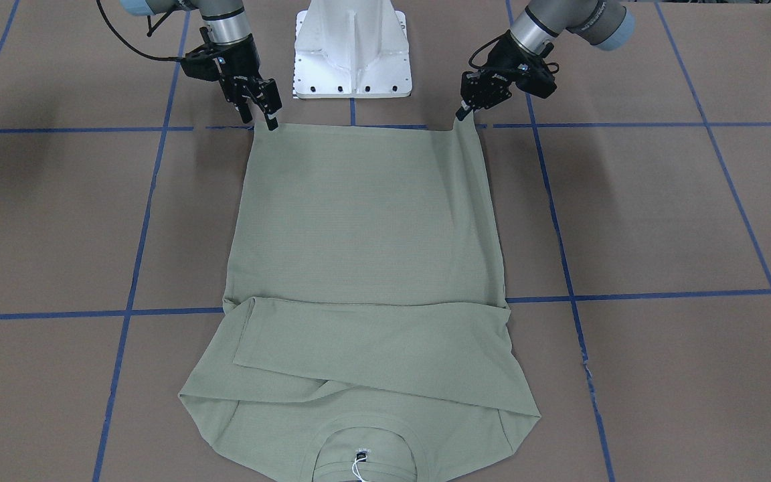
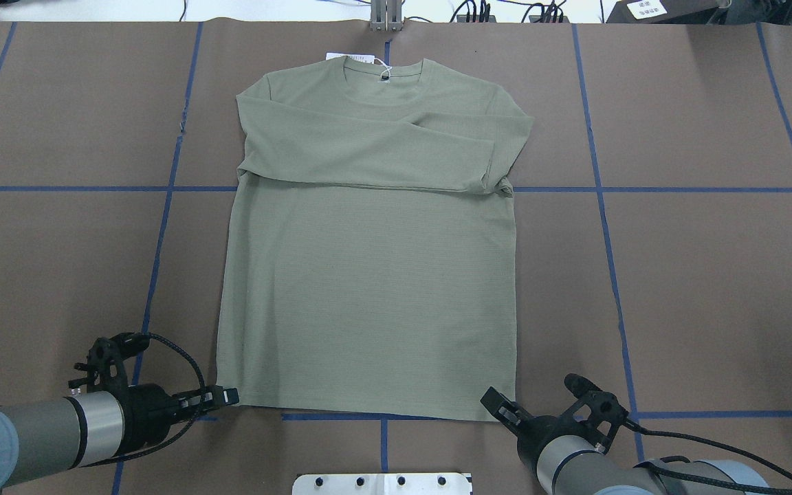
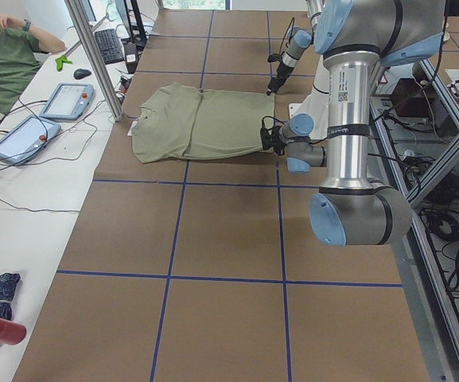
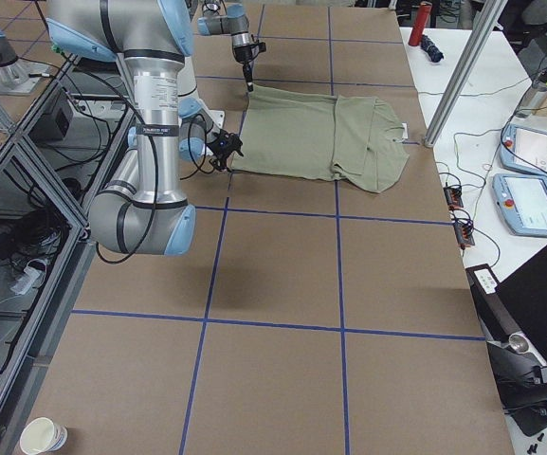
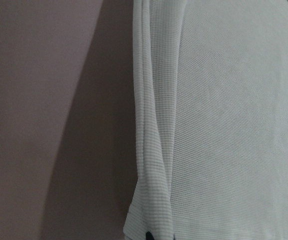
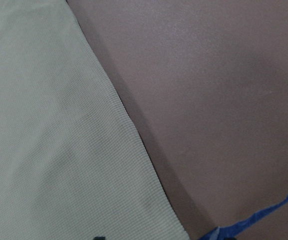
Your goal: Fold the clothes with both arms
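The sage-green shirt (image 1: 365,221) lies flat on the brown table, collar away from the robot, both sleeves folded across the chest (image 2: 368,148). Its white hang tag (image 2: 341,56) lies by the collar. My left gripper (image 1: 464,112) is shut on the hem corner on its side, which peaks up slightly; the left wrist view shows the hem edge (image 5: 151,200) running down to a fingertip. My right gripper (image 1: 260,120) sits low at the other hem corner, its fingers apart and straddling the corner. The right wrist view shows the shirt's side edge (image 6: 129,130) on the table.
The white pedestal base (image 1: 352,53) stands just behind the hem, between the arms. Blue tape lines (image 2: 162,189) grid the brown table. Operator consoles (image 3: 62,99) and a seated person are beyond the collar end. A paper cup (image 4: 44,436) stands at a table corner.
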Robot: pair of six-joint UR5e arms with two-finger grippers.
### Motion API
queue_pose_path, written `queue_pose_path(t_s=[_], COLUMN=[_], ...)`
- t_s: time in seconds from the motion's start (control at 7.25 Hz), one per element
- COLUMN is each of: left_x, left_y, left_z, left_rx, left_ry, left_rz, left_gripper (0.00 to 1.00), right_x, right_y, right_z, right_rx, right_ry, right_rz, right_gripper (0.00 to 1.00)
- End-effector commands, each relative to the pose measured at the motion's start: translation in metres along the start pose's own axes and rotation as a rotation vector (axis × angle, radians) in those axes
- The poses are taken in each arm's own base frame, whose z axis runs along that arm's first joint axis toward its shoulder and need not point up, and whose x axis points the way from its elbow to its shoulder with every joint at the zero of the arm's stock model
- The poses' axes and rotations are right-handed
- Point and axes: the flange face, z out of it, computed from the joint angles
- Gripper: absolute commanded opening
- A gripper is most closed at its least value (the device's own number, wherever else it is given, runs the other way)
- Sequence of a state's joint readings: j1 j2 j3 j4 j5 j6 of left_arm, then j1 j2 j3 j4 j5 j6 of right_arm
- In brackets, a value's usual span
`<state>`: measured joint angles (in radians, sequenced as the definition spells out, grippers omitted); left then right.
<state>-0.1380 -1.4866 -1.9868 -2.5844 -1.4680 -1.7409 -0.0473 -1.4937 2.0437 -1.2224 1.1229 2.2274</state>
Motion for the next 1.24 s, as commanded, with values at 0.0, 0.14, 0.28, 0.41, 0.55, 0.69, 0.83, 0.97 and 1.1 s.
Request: queue_pose_path(t_s=[0.0, 0.14, 0.28, 0.41, 0.55, 0.69, 0.83, 0.97, 1.1], left_x=[-0.001, -0.001, -0.001, -0.001, 0.000, 0.000, -0.001, -0.001, 0.000], left_y=[0.000, 0.000, 0.000, 0.000, 0.000, 0.000, 0.000, 0.000, 0.000], left_z=[0.000, 0.000, -0.001, 0.000, 0.000, -0.001, -0.001, -0.001, 0.000], left_rx=[0.001, 0.000, 0.001, 0.000, 0.000, 0.000, 0.001, 0.001, 0.000], left_ry=[-0.003, -0.002, -0.003, -0.002, -0.002, 0.000, -0.003, -0.003, -0.002], left_rz=[0.002, 0.002, 0.000, 0.000, 0.002, 0.001, 0.002, 0.000, 0.000], left_gripper=[0.00, 0.00, 0.00, 0.00, 0.00, 0.00, 0.00, 0.00, 0.00], right_x=[-0.003, -0.011, -0.014, -0.013, -0.015, -0.015, -0.015, -0.019, -0.020], right_y=[0.004, 0.008, 0.010, 0.010, 0.007, 0.005, 0.002, 0.000, -0.001], right_z=[0.003, 0.000, -0.001, 0.000, -0.001, -0.001, -0.003, -0.015, -0.019], right_rx=[-0.002, -0.011, -0.015, -0.013, -0.011, 0.003, 0.027, 0.031, 0.038], right_ry=[-0.002, -0.014, -0.018, -0.016, -0.020, -0.005, 0.029, 0.040, 0.059], right_rz=[0.001, 0.009, 0.014, 0.012, 0.016, 0.009, -0.011, -0.017, -0.031], right_gripper=[0.80, 0.66, 0.45, 0.30, 0.00, 0.00, 0.00, 0.00, 0.00])
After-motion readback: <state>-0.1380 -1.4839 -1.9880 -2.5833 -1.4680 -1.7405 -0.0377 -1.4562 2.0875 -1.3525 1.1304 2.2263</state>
